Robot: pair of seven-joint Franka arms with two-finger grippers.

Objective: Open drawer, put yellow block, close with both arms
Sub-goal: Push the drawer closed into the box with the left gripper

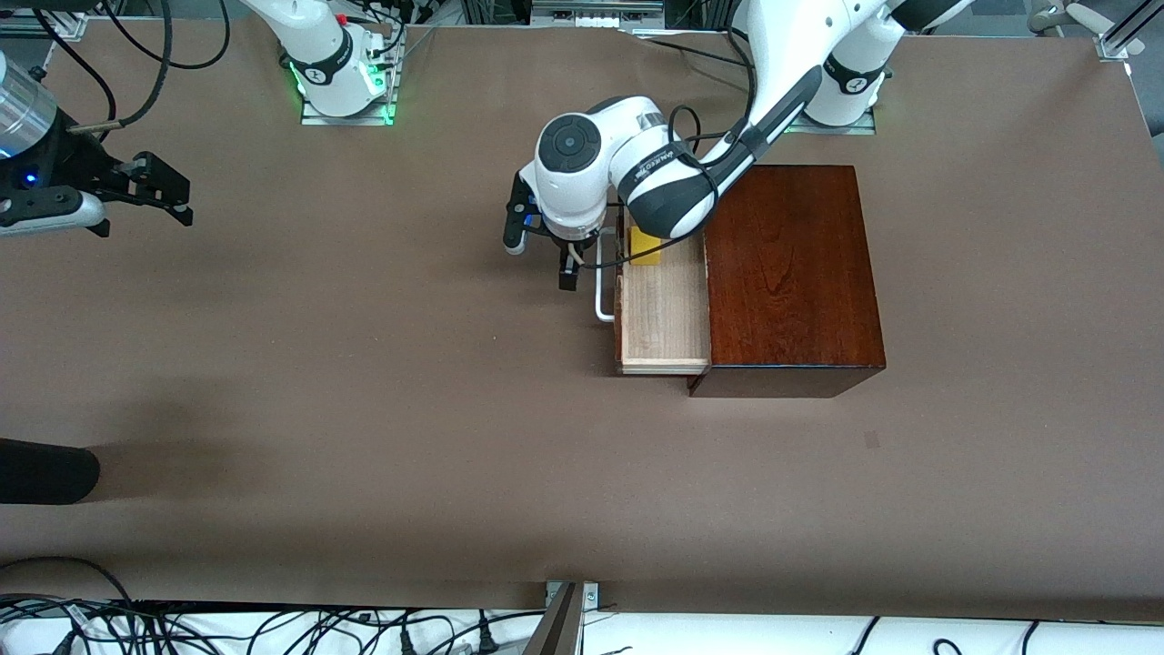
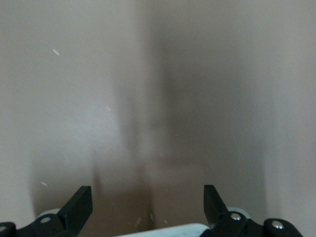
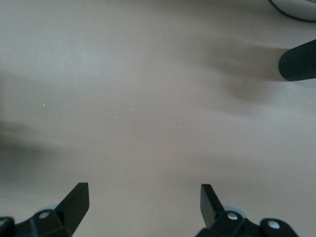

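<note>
The dark reddish-brown wooden box (image 1: 791, 264) stands toward the left arm's end of the table. Its pale-wood drawer (image 1: 664, 318) is pulled out, with the white bar handle (image 1: 602, 305) at its front. The yellow block (image 1: 646, 246) lies in the drawer, at the end farther from the front camera. My left gripper (image 1: 542, 261) (image 2: 147, 207) hangs open in front of the drawer, by the handle (image 2: 168, 230), holding nothing. My right gripper (image 1: 155, 193) (image 3: 143, 202) is open and empty over bare table at the right arm's end, where that arm waits.
A black rounded object (image 1: 45, 471) (image 3: 298, 61) juts in over the table at the right arm's end, nearer the front camera. Cables run along the table's near edge (image 1: 273, 628) and by the arm bases. The left arm's elbow (image 1: 673, 196) hangs over the drawer.
</note>
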